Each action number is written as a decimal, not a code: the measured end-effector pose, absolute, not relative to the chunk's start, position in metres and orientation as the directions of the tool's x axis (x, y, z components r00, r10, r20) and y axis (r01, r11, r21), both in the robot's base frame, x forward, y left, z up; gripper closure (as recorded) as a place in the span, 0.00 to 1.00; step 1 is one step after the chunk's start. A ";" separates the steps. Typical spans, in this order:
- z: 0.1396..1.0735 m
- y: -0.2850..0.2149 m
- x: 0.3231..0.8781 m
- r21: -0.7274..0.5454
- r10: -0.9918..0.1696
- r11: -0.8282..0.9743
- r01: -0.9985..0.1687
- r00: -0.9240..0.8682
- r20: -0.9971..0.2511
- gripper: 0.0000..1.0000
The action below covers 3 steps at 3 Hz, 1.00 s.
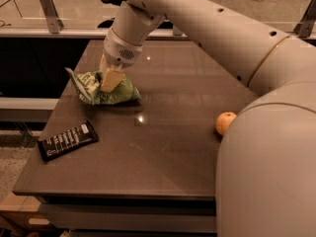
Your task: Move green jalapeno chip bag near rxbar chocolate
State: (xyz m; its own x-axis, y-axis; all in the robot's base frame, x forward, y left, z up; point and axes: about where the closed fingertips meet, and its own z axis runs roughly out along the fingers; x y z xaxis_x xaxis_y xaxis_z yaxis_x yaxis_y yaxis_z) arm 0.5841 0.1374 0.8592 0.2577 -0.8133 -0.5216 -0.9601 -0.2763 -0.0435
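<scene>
The green jalapeno chip bag (101, 88) is a crinkly green bag with a white edge, at the left part of the dark table. My gripper (109, 79) comes down on it from above and is shut on its top, its pale fingers pressed into the bag. The rxbar chocolate (67, 140) is a flat black bar with white text lines, lying near the table's front left corner, a short way in front of and left of the bag.
An orange (225, 123) sits at the right of the table (163, 167), next to my arm's big white body (266, 172). A glass rail with metal posts (48, 4) runs behind the table. The table's left edge drops off beside the bar.
</scene>
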 end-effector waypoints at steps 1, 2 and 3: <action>0.849 0.147 0.579 -0.034 -0.807 -0.290 -0.956 0.264 -0.528 1.00; 0.849 0.147 0.579 -0.034 -0.807 -0.291 -0.956 0.264 -0.528 1.00; 0.849 0.148 0.578 -0.033 -0.807 -0.292 -0.956 0.265 -0.528 0.82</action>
State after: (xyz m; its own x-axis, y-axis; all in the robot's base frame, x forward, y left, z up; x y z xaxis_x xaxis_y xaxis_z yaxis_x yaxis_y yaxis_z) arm 0.5784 0.1480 0.8487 0.2647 -0.8068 -0.5282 -0.9559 -0.2919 -0.0332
